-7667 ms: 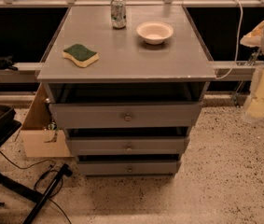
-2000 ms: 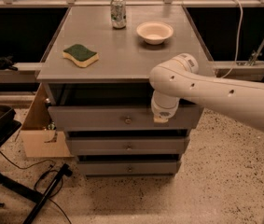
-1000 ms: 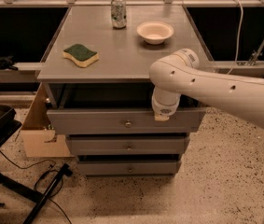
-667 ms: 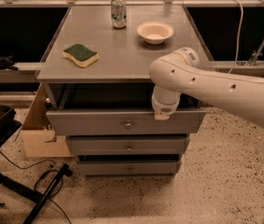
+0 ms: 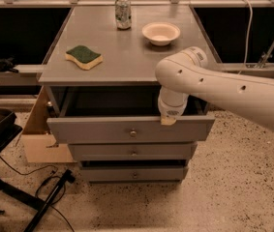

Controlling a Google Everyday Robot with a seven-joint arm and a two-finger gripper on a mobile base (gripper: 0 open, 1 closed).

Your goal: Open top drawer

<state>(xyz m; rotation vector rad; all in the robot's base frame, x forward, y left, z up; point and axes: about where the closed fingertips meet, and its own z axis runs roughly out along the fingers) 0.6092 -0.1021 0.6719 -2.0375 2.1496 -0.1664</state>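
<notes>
Nearest, the two shorter drawers sit shut. Above them the top drawer stands out from the cabinet under the worktop. Its flat grey front with a small round knob is well forward, and a dark gap into the deep box shows behind it. I judge the task largely done, with perhaps a little more travel left.

The gripper rests at the front's top edge, right of the knob. Whether it is open or closed I cannot tell.

Beyond lie a sponge, a bowl and a can.
</notes>
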